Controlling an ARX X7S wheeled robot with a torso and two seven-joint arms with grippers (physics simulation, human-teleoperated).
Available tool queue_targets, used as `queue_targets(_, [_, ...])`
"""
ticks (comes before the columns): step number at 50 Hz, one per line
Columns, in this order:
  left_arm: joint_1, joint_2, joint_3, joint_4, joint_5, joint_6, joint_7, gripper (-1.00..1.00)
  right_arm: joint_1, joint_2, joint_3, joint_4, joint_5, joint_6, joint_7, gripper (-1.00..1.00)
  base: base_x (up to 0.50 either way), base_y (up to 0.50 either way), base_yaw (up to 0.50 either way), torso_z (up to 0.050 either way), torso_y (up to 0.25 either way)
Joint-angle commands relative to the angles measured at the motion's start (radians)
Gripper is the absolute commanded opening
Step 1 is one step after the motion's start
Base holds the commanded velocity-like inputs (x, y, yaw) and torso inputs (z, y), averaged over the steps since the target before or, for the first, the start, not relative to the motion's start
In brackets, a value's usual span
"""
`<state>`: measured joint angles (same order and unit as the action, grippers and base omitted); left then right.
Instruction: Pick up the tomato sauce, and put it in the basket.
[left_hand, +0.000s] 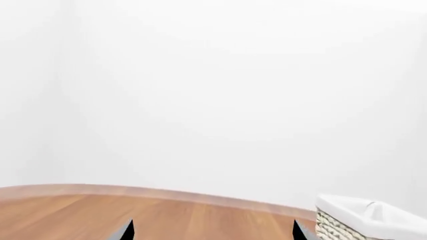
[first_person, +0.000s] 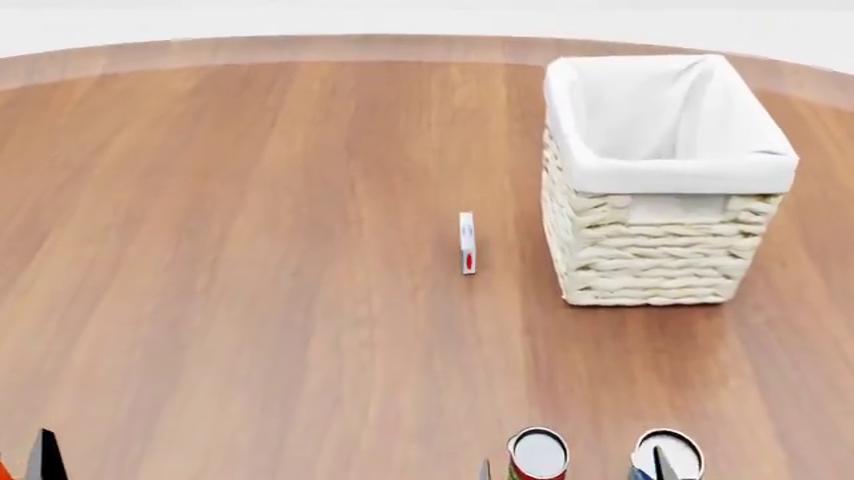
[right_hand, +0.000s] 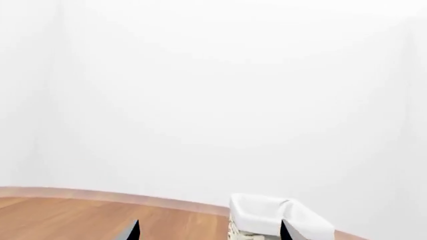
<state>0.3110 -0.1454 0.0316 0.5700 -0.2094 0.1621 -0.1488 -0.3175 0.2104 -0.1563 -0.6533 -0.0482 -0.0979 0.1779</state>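
While both arms are sitting low at the near edge of the round, brown wooden counter (first_person: 267, 300), only dark fingertips are showing in each wrist view. The left gripper (left_hand: 213, 231) is showing its jaws spread wide, with bare wood between them, gripping nothing. The right gripper (right_hand: 208, 231) is likewise standing with jaws wide apart and holding nothing.

The small cylindrical tomato sauce can with a red label and white top (first_person: 538, 455) is standing upright at the head view's bottom edge, just beside a second white-topped can (first_person: 667, 455). The tall cream woven wicker basket with white cloth lining (first_person: 654, 240) is sitting well apart from them, farther back on the right. A small white and red object (first_person: 467, 242) is lying near the basket's left side.
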Motion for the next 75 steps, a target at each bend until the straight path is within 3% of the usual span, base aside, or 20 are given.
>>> queue_targets(1, [0.0,-0.013,0.004,0.002,-0.01,0.004,-0.013,1.0,-0.003,0.01,-0.008,-0.002,0.007,-0.002,0.005,1.0,0.5,0.0,0.0,0.0,0.0])
queue_targets(31, [0.003,-0.039,0.019,0.01,-0.017,0.015,-0.04,1.0,0.006,0.02,-0.018,-0.009,0.014,0.032,0.03,1.0,0.5,0.0,0.0,0.0,0.001])
queue_targets(54, [0.0,-0.053,0.03,0.001,-0.022,0.02,-0.058,1.0,0.012,0.026,-0.044,0.015,0.014,0.038,0.041,1.0,0.0,0.0,0.0,0.0,0.0])
queue_targets(62, [-0.017,-0.053,0.033,-0.015,-0.019,0.012,-0.071,1.0,0.036,-0.005,-0.054,0.028,0.005,0.134,0.075,1.0,0.0,0.0,0.0,0.0,0.0])
queue_targets(70, [-0.018,-0.061,0.029,-0.014,-0.027,0.012,-0.078,1.0,-0.042,-0.001,-0.074,0.009,-0.029,0.149,0.099,1.0,0.0,0.0,0.0,0.0,0.0])
queue_targets(75, [-0.014,-0.061,0.031,-0.012,-0.021,0.017,-0.085,1.0,-0.148,0.013,-0.108,-0.115,-0.095,0.179,0.112,1.0,0.0,0.0,0.0,0.0,0.0])
